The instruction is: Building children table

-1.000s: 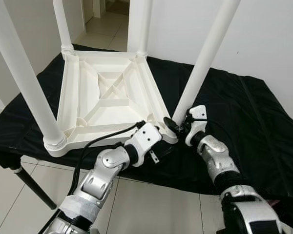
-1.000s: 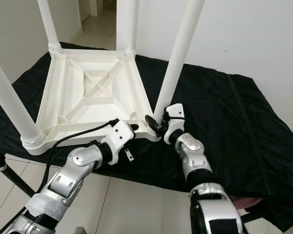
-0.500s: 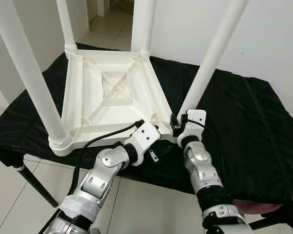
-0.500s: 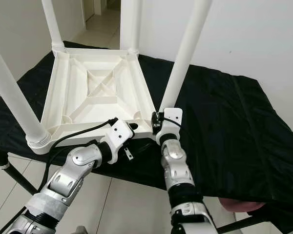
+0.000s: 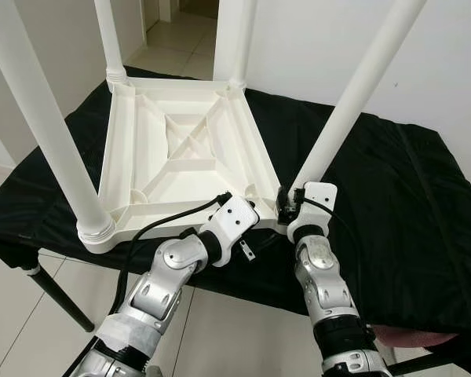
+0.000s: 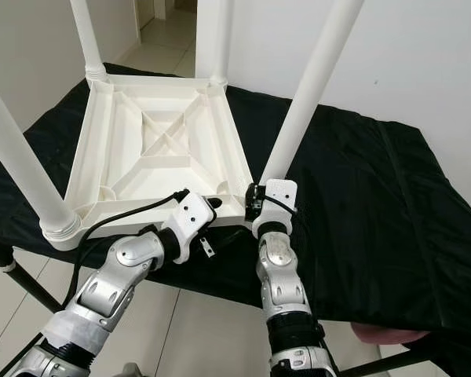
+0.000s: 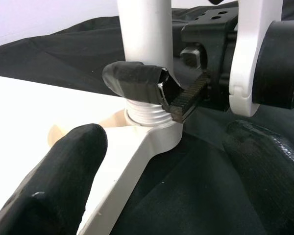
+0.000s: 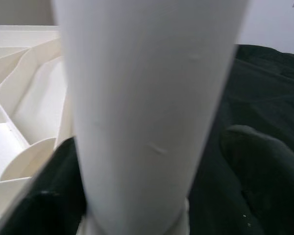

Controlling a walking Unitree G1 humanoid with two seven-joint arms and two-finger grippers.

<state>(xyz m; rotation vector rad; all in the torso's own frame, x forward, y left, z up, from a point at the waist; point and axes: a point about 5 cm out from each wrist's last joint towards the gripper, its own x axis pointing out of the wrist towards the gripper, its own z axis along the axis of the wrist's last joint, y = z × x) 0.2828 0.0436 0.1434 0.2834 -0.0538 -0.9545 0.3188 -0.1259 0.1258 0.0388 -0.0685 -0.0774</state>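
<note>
The near-right white round plastic leg [image 5: 341,126] of the upturned white plastic table [image 5: 177,149], leaning up and away, is being straddled at its base by the right tool [image 7: 174,95], open around it; the left tool [image 5: 255,228], fingers apart, is being held just beside.

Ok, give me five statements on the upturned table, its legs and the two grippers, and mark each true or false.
1. The white table lies upside down on a black cloth. True.
2. Four legs stand up from its corners. True.
3. The right gripper is around the base of the near right leg. True.
4. The left gripper holds a far leg. False: it is at the near right corner.
5. The table lies on bare floor tiles. False: it rests on the cloth-covered stand.
</note>
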